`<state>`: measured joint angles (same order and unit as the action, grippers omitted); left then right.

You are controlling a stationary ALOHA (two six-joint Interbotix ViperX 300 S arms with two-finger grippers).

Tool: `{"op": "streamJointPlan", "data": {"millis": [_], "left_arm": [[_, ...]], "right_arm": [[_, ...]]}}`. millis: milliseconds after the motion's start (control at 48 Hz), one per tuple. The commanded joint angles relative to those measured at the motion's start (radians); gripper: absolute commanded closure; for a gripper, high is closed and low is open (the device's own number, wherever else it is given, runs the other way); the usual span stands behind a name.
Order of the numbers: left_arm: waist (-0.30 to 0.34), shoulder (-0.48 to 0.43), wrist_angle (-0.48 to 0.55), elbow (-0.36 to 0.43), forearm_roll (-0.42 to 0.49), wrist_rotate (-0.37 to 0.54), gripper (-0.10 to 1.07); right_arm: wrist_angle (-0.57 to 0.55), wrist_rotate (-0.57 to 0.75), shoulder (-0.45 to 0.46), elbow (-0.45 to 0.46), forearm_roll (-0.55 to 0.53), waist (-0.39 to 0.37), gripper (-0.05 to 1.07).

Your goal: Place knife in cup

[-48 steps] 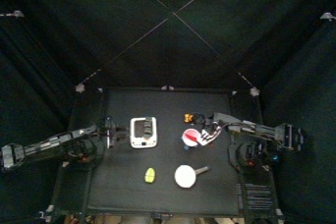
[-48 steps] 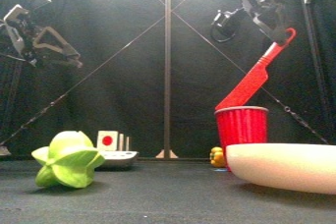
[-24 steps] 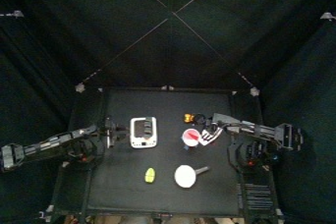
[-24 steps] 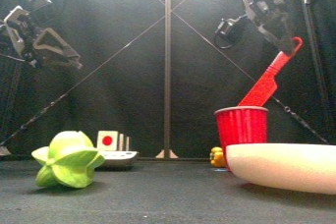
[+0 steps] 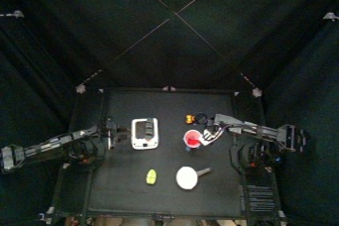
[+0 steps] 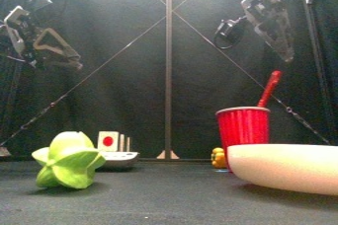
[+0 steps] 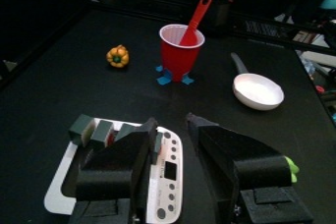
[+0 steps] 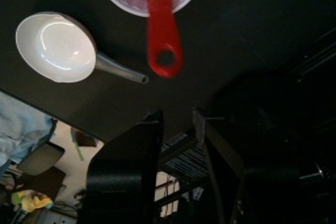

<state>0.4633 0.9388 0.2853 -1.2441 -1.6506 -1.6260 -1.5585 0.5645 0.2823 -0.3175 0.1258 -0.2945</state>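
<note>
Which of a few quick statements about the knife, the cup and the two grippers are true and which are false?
1. The knife stands in the cup. True.
2. The right gripper holds the knife. False: the knife leans in the cup, apart from its jaws.
3. The left gripper is open above the white tray. True.
4. The cup lies on its side. False: it stands upright.
5. A green thing sits at the table's front. True.
</note>
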Motion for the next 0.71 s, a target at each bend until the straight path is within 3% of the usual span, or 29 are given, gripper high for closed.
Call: {"op": "streamJointPlan", "data": {"millis": [0, 500, 688], "left_arm": [[-0.002, -0.003, -0.002, 0.014, -0.003, -0.002, 0.25], [-0.002, -0.003, -0.002, 0.014, 0.000, -0.002, 0.25], [0.000, -0.003, -0.003, 0.014, 0.002, -0.002, 0.25]], "right_arm": [[0.006, 0.002, 0.011, 0.021, -0.008, -0.005, 0.32], [0.014, 0.003, 0.017, -0.006, -0.055, 0.011, 0.32], [0.103, 0.006, 0.038, -0.040, -0.137, 0.034, 0.32]]}}
